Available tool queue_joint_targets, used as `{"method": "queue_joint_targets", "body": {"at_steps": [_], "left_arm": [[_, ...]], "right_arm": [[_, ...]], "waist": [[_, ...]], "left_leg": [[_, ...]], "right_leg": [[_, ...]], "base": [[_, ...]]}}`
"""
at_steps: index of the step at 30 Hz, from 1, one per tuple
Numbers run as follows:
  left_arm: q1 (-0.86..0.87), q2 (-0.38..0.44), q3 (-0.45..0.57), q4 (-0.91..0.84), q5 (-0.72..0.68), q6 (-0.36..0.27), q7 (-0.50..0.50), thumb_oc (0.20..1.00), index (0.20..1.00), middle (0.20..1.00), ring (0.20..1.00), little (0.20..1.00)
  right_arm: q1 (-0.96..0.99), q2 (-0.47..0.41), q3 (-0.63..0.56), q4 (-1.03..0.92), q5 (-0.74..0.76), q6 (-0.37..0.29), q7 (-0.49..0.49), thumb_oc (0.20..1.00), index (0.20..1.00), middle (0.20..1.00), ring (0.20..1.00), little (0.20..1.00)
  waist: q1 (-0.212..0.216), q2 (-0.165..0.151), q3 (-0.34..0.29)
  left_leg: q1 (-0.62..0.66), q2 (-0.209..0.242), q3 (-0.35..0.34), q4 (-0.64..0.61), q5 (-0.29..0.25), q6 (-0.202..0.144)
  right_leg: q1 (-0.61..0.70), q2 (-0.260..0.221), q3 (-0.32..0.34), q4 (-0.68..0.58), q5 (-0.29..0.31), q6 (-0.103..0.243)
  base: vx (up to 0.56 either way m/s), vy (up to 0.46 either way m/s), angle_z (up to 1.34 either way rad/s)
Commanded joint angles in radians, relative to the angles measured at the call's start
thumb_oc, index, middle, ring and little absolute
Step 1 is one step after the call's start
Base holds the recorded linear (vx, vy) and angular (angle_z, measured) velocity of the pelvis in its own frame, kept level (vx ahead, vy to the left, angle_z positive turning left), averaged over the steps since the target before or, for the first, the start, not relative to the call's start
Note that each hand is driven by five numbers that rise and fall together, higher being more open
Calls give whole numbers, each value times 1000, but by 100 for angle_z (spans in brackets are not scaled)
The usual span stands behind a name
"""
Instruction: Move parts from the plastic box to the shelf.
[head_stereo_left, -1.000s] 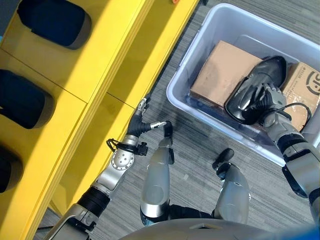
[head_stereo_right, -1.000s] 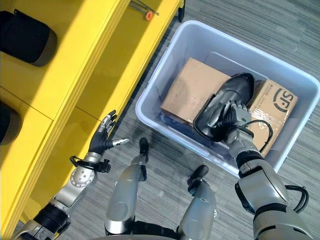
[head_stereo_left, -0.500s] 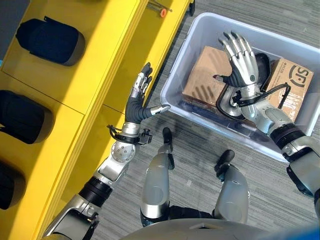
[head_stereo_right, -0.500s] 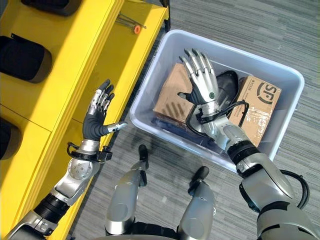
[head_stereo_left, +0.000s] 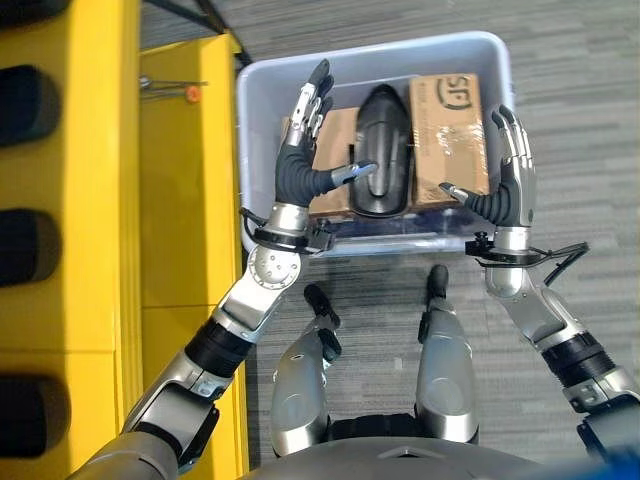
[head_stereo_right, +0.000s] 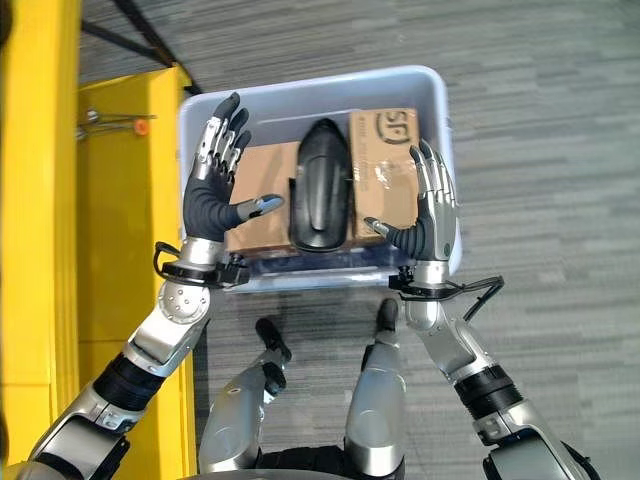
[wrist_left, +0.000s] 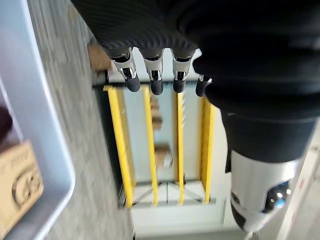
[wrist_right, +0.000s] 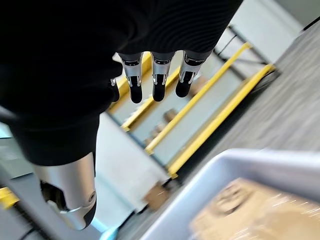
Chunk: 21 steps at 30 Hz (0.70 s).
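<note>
Hands (head_stereo_left: 300, 165) (head_stereo_left: 512, 190) open, flanking black part (head_stereo_left: 382, 150) in plastic box (head_stereo_left: 262, 85)

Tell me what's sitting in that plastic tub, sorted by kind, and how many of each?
Black moulded part: 1
Cardboard boxes: 2, one on the right of the black part, one on its left
Total in the plastic box: 3 that I can see

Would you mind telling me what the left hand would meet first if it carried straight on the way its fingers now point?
Probably nothing in the box: the left hand is raised with straight fingers over the plastic box, and its wrist view looks past them toward a distant yellow rack. Depth is unclear.
</note>
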Motion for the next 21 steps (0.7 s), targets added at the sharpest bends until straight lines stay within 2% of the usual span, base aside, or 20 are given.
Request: {"method": "queue_joint_targets", "body": {"at_steps": [1, 3, 4, 5, 7, 8, 10, 11, 12, 13, 17, 21], "left_arm": [[-19, -2, 3, 5, 78, 61, 98, 1000, 1000, 1000, 1000, 1000], [-38, -32, -1, 33, 50, 117, 149, 1000, 1000, 1000, 1000, 1000], [-48, -50, 0, 62, 74, 149, 206, 1000, 1000, 1000, 1000, 1000], [-67, -58, 6, 99, 166, 153, 285, 1000, 1000, 1000, 1000, 1000], [-68, -59, 31, 97, 208, 139, 352, 1000, 1000, 1000, 1000, 1000], [-68, -70, 39, 97, 210, 154, 407, 1000, 1000, 1000, 1000, 1000], [-78, -73, 63, 127, 346, 154, 594, 1000, 1000, 1000, 1000, 1000], [-89, -63, 76, 135, 419, 151, 652, 1000, 1000, 1000, 1000, 1000], [-94, -56, 84, 137, 441, 154, 673, 1000, 1000, 1000, 1000, 1000], [-105, -41, 106, 147, 465, 157, 740, 1000, 1000, 1000, 1000, 1000], [-115, -30, 148, 209, 443, 169, 807, 1000, 1000, 1000, 1000, 1000], [-116, -32, 181, 270, 479, 146, 873, 1000, 1000, 1000, 1000, 1000]], "right_arm": [[-15, 16, -27, -59, 26, -72, 18, 1000, 1000, 1000, 1000, 1000], [-17, 18, -34, -97, 29, -68, 51, 1000, 1000, 1000, 1000, 1000], [-19, 23, -34, -116, 26, -57, 58, 1000, 1000, 1000, 1000, 1000], [-20, 31, -39, -127, 38, -46, 67, 1000, 1000, 1000, 1000, 1000], [-11, 30, -53, -150, 40, -66, 55, 1000, 1000, 1000, 1000, 1000], [-10, 35, -60, -169, 33, -61, 57, 1000, 1000, 1000, 1000, 1000], [-20, 46, -63, -188, 18, -35, 58, 1000, 1000, 1000, 1000, 1000], [-22, 49, -64, -190, 20, -23, 58, 1000, 1000, 1000, 1000, 1000], [-22, 50, -64, -189, 27, -16, 57, 1000, 1000, 1000, 1000, 1000], [-20, 49, -62, -185, 41, 0, 47, 1000, 1000, 1000, 1000, 1000], [-9, 53, -52, -168, 38, 10, 19, 1000, 1000, 1000, 1000, 1000], [1, 65, -47, -155, 28, 23, 3, 1000, 1000, 1000, 1000, 1000]], "waist": [[2, -52, -23], [-17, -60, -23], [-26, -65, -23], [-36, -71, -23], [-40, -78, -23], [-41, -82, -23], [-41, -89, -23], [-40, -92, -23], [-39, -95, -23], [-37, -100, -23], [-31, -109, -23], [-24, -119, -23]], "left_leg": [[27, 38, -91, 46, -103, -35], [46, 40, -89, 41, -124, -49], [49, 43, -81, 40, -127, -53], [52, 44, -74, 40, -133, -53], [38, 45, -70, 44, -137, -57], [24, 49, -69, 48, -136, -61], [6, 53, -64, 56, -141, -65], [1, 55, -62, 57, -142, -65], [-3, 55, -61, 58, -142, -66], [-17, 58, -61, 62, -141, -68], [-43, 66, -61, 74, -141, -70], [-71, 72, -64, 93, -145, -69]], "right_leg": [[8, -2, -6, 37, -55, 46], [11, 3, 6, 25, -61, 60], [7, 7, 11, 16, -58, 60], [-1, 12, 19, 9, -54, 60], [-25, 20, 27, 3, -50, 59], [-40, 23, 26, 3, -49, 56], [-66, 23, 25, 8, -50, 55], [-74, 22, 25, 8, -49, 56], [-80, 22, 24, 9, -49, 56], [-93, 22, 23, 8, -46, 57], [-115, 23, 15, 13, -45, 59], [-140, 24, 10, 26, -46, 60]], "base": [[20, -36, -59], [83, -10, -39], [79, -24, -25], [5, -57, -16], [-18, -75, -30], [-50, -73, -22], [-61, -52, -3], [-44, -48, -5], [-45, -70, -5], [-31, -62, -3], [-24, -65, -2], [-22, -64, 3]]}}
